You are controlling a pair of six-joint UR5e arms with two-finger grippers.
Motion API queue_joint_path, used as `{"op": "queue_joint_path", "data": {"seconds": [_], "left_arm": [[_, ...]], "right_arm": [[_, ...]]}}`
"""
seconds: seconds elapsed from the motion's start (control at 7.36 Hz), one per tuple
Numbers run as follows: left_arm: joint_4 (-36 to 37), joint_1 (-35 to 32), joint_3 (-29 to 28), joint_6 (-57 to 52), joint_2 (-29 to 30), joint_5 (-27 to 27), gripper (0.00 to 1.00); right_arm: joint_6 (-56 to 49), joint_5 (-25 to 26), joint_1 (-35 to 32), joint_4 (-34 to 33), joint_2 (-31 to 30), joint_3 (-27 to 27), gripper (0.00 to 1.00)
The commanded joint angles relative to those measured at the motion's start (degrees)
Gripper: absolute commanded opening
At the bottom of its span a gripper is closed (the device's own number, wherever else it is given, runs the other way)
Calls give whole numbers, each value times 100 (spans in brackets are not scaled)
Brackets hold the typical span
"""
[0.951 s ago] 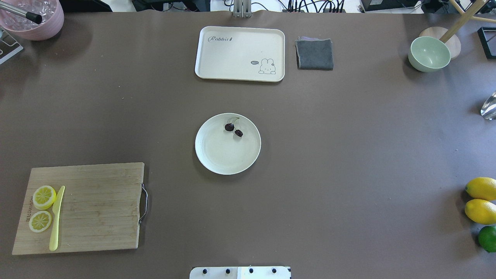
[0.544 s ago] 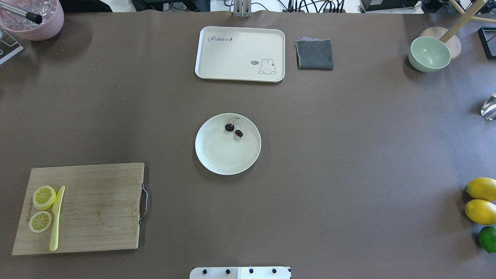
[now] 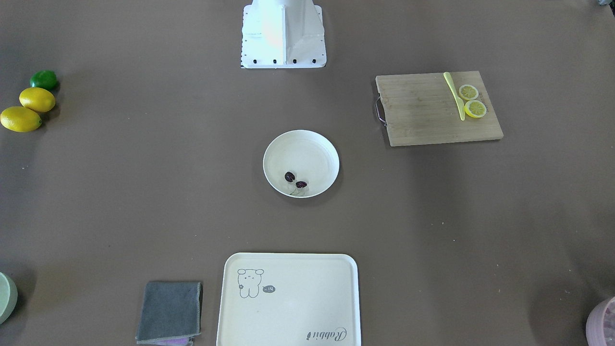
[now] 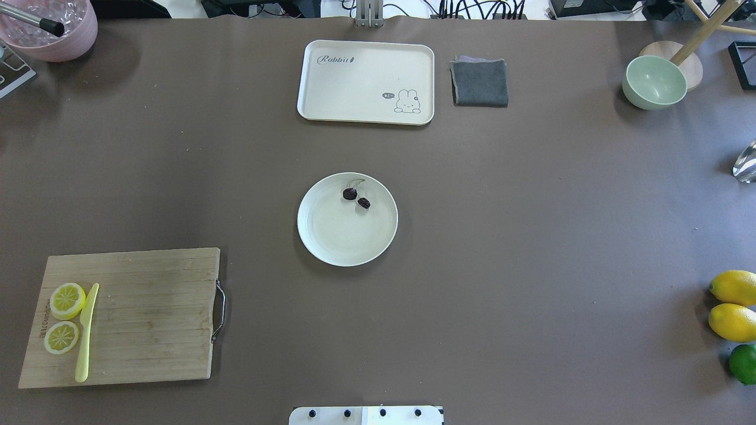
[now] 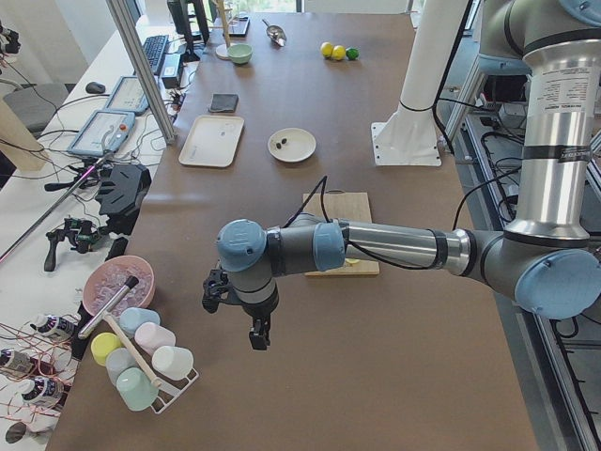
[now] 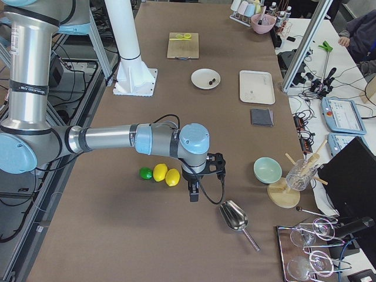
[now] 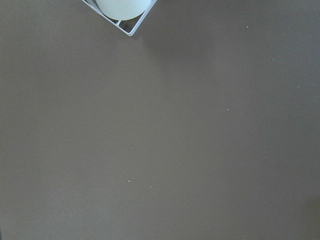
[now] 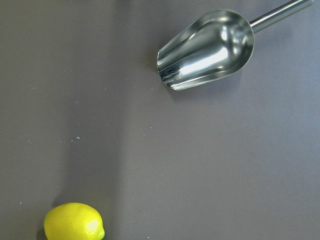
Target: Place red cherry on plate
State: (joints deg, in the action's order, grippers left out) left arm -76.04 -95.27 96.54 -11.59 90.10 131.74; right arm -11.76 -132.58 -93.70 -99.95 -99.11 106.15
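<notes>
Brown worktop bears the plate mid-frame, red cherry inside. Left hand, right hand: cannot tell their grip.

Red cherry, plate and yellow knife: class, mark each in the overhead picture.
red cherry (image 4: 349, 193), overhead exterior view, on the left fruit.
plate (image 4: 339, 234), overhead exterior view, on its bare floor.
yellow knife (image 4: 87, 332), overhead exterior view, on its middle.

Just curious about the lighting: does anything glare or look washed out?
Right wrist view: the shiny steel scoop shows bright glare streaks. Front-facing view: the white robot base looks washed out. Overhead view: the round cream plate casts only a faint, soft shadow.
</notes>
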Motion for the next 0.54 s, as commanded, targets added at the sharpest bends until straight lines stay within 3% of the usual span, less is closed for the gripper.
{"op": "queue_joint_path", "data": {"seconds": [0.0, 0.41], "left_arm": [[1, -1, 49, -10, -2, 1, 98], [10, -1, 49, -10, -37, 10, 98]], "right_arm": [[-11, 30, 0, -7, -3, -7, 100], [-11, 39, 0, -7, -12, -7, 100]]}}
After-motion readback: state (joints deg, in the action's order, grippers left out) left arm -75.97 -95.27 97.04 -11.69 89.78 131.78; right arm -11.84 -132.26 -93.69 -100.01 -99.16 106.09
